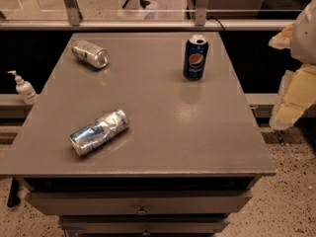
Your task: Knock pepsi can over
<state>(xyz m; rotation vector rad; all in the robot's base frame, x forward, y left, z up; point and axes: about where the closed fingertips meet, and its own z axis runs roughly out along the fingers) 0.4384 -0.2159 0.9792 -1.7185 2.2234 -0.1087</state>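
Toward the far right of the grey desk (148,132), dark blue metal pepsi can (195,57) stands upright, knock not yet done; pale claw (296,90) off the right edge, well apart, open-or-closed can't tell.

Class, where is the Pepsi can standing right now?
The Pepsi can stands upright at the table's far right, opposite the silver-green can lying far left; the pincer hangs beyond the table's right edge.
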